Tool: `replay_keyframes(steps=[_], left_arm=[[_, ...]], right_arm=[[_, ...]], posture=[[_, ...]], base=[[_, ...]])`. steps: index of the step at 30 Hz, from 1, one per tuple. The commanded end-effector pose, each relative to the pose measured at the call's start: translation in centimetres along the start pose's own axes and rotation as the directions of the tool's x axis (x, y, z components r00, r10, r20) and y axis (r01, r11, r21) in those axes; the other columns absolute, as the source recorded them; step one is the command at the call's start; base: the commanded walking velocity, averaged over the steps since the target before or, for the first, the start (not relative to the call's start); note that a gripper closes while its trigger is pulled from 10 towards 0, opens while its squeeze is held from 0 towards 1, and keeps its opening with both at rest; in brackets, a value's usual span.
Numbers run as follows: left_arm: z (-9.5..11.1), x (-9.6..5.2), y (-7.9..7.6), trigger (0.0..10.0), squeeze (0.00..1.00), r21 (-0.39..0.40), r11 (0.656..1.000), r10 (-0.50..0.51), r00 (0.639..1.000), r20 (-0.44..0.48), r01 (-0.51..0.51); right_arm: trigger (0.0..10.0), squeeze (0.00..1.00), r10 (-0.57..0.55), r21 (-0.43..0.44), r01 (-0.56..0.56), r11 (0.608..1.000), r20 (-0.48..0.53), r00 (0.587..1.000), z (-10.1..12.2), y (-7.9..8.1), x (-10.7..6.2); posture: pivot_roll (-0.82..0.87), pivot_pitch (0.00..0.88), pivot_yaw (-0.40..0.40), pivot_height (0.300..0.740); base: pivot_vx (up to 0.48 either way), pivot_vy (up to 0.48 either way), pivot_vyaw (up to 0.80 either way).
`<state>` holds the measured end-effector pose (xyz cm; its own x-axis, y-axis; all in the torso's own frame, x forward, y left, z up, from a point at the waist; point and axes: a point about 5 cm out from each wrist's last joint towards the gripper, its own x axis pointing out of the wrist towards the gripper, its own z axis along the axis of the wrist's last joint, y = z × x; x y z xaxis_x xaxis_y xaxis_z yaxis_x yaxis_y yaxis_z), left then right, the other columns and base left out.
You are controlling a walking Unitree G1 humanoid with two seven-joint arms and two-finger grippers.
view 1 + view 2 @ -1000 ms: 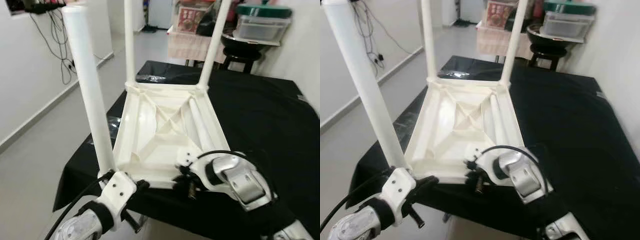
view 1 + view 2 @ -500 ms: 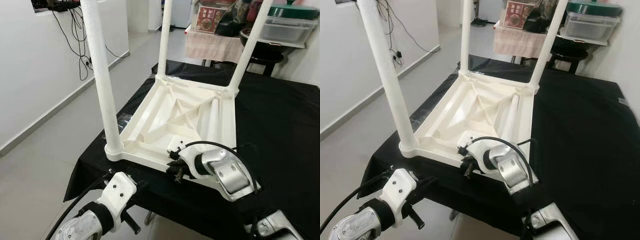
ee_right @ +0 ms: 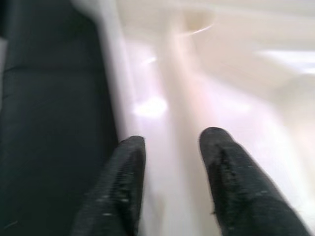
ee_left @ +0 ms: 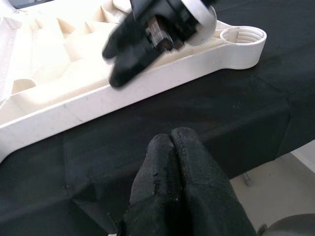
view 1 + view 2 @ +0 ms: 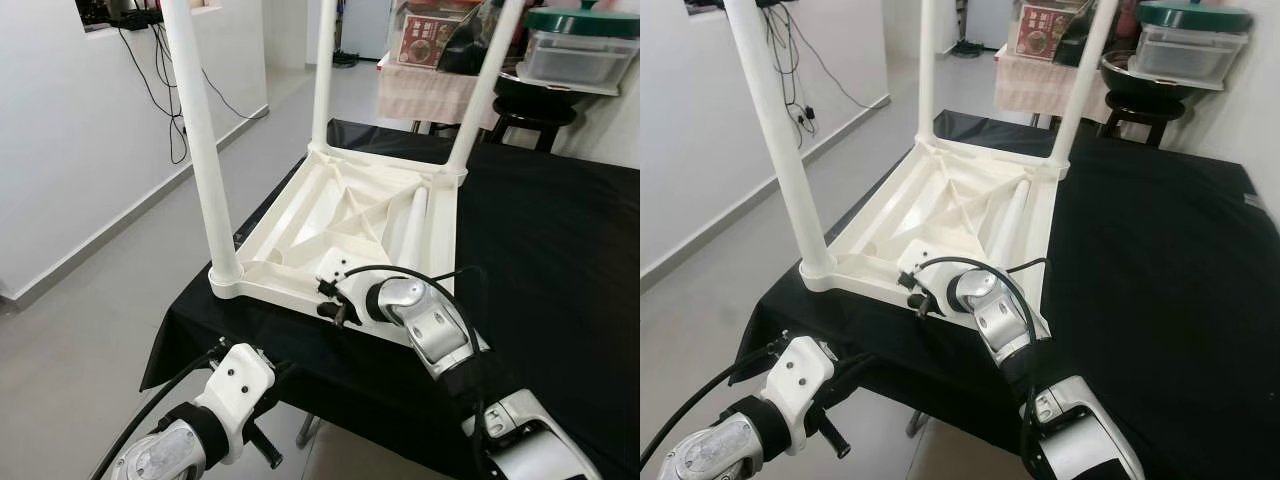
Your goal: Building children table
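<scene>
From our head camera, the upturned white table [image 5: 345, 215] lies on the black-draped tabletop [image 5: 560, 230], three legs standing and a loose leg [image 5: 412, 225] inside; our right gripper [image 5: 330, 305] hovers over its near rim. Our left wrist view shows the left gripper [image 4: 171, 140] pinched closed before the cloth. Our right wrist view shows its fingers [image 3: 125, 169] parted, holding nothing, above white plastic.
</scene>
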<state>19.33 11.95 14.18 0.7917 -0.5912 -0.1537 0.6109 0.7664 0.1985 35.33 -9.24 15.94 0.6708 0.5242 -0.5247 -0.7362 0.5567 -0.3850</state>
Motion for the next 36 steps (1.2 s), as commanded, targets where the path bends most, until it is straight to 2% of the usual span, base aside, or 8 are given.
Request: replay_keyframes(steps=[1,8,13,14,15,16,27,36], left_arm=[[-0.2,-0.1,0.0,10.0,0.00,0.009,1.000,-0.012,1.000,-0.016,0.013],[-0.2,0.2,0.3,10.0,0.00,0.020,1.000,0.009,1.000,-0.011,-0.008],[0.0,0.5,0.6,10.0,0.00,0.026,0.999,0.035,0.999,0.008,-0.035],[0.1,0.6,0.9,10.0,0.00,0.037,0.998,0.054,0.998,0.017,-0.054],[0.1,0.6,1.0,10.0,0.00,0.045,0.997,0.066,0.998,0.022,-0.067],[0.1,0.7,1.2,10.0,0.00,0.056,0.995,0.082,0.996,0.023,-0.083],[-0.1,0.9,1.4,10.0,0.00,0.071,0.995,0.069,0.997,0.018,-0.070],[-0.2,1.1,1.4,10.0,0.00,0.075,0.995,0.067,0.997,0.024,-0.069]], right_arm=[[10.0,0.99,-0.079,-0.011,0.080,0.997,0.058,0.995,1.4,-1.6,-0.9],[10.0,1.00,0.144,-0.046,-0.136,0.990,0.324,0.935,1.9,-0.8,-4.6],[10.0,0.98,0.136,-0.081,-0.115,0.990,0.354,0.925,1.9,-1.6,-6.6],[10.0,0.55,0.116,-0.105,-0.087,0.991,0.314,0.942,1.3,-2.2,-7.2],[10.0,0.55,0.101,-0.121,-0.069,0.990,0.285,0.953,0.9,-2.6,-7.5],[10.0,0.00,0.074,-0.163,-0.037,0.986,0.228,0.971,0.1,-3.2,-8.1],[10.0,0.00,0.145,-0.303,-0.124,0.945,0.049,0.988,-2.1,-4.7,-12.8],[10.0,0.00,0.119,-0.288,-0.113,0.951,0.005,0.993,-2.9,-4.0,-11.7]], posture=[[0.05,0.034,-0.051,0.740],[0.03,0.041,-0.046,0.740],[0.02,0.040,-0.043,0.740],[0.02,0.038,-0.041,0.740],[0.02,0.038,-0.041,0.740],[0.01,0.038,-0.037,0.740],[0.00,0.029,-0.025,0.740],[0.00,0.025,-0.028,0.740]], base=[[0.000,0.000,0.00],[0.000,0.000,0.00],[0.000,0.000,0.00],[0.000,0.000,0.00],[0.000,0.000,0.00],[0.000,0.000,0.00],[0.000,0.000,0.00],[0.000,0.000,0.00]])
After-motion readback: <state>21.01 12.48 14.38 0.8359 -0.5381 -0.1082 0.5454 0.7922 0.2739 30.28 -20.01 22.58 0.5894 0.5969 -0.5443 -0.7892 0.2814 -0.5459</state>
